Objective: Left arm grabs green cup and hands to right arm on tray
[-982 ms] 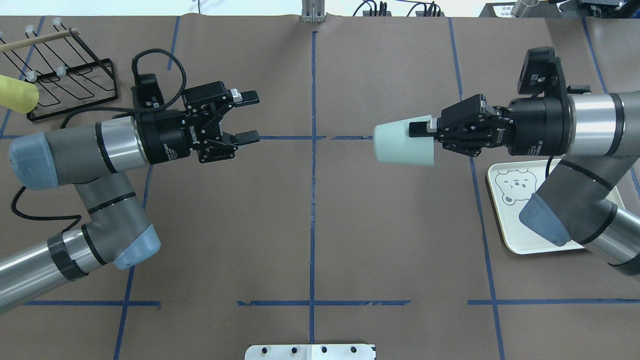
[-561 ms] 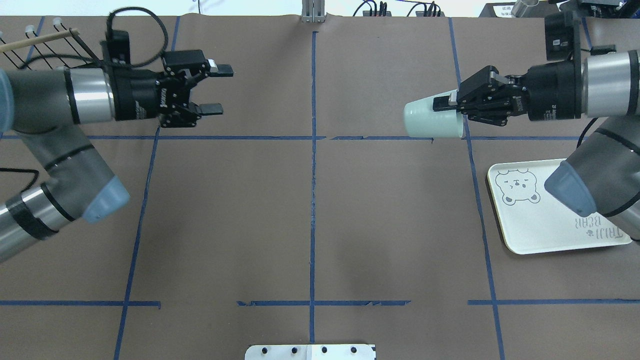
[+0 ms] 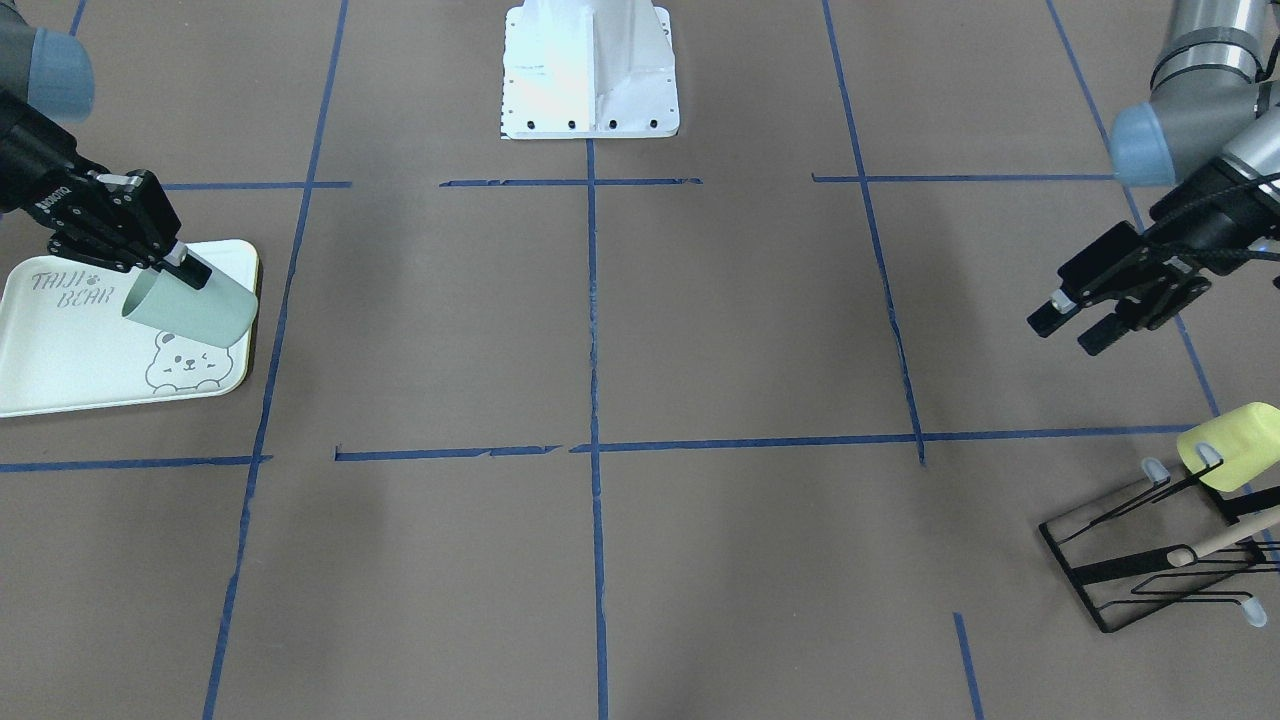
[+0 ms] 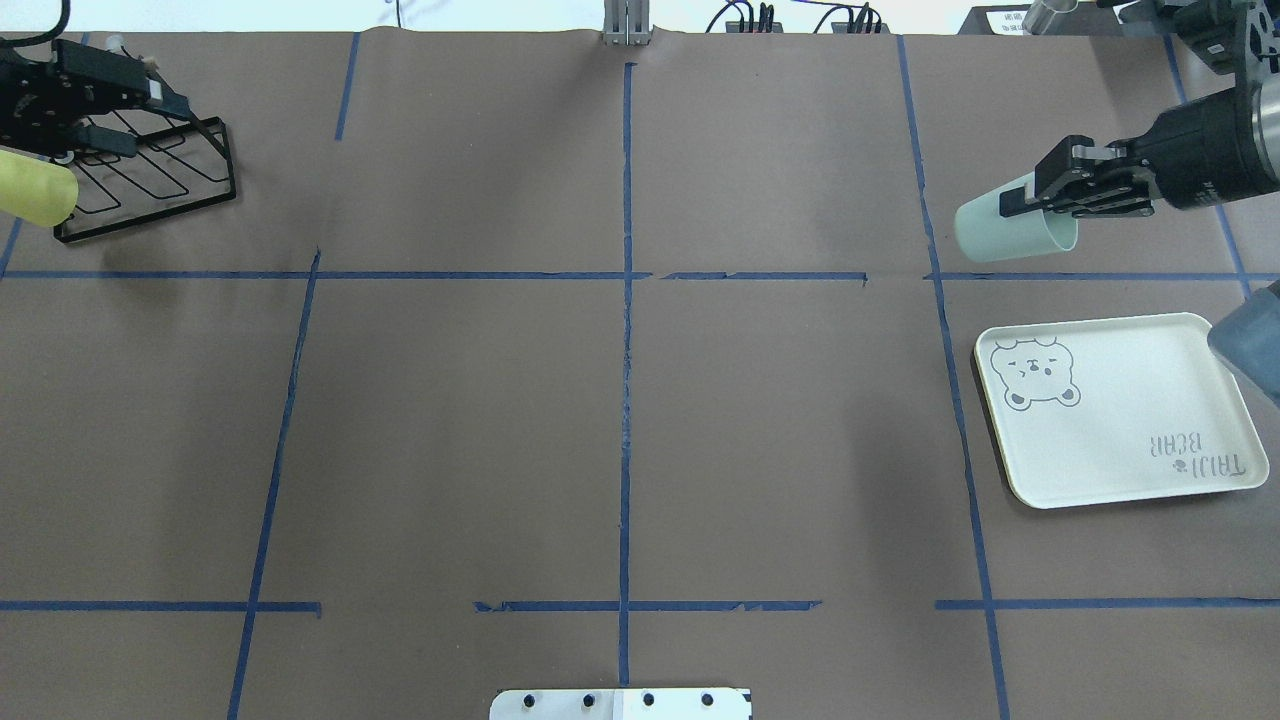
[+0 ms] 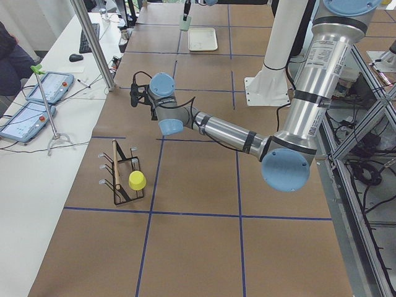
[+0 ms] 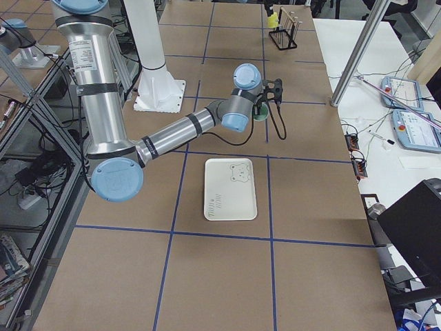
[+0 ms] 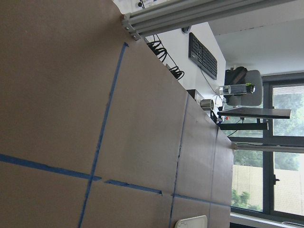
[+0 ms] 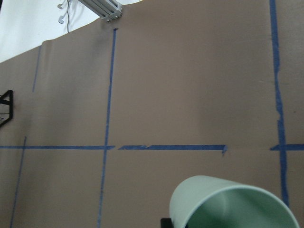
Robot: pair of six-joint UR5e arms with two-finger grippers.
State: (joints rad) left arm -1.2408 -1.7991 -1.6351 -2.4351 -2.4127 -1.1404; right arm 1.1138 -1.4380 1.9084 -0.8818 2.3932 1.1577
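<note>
Overhead exterior: right gripper (image 4: 1018, 203) clamps tilted pale mint-green plastic cup (image 4: 1000, 238), aloft far of cream rectangular bear tray (image 4: 1120, 400); left gripper (image 3: 1065, 332) fingers spread, empty. Likely step: placement. Next req. cup brought over tray, lowered, released.

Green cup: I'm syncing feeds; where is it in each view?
Front-facing: green cup far left, overlapping the tray's corner.
Overhead: cup upper right, above the tray in frame.
Exterior left: cup tiny, top centre.
Exterior right: cup small, above centre, partly hidden.
Left wrist: not in it.
Right wrist: cup bottom right.
Shared landmark: the tray, in all four exterior views.
</note>
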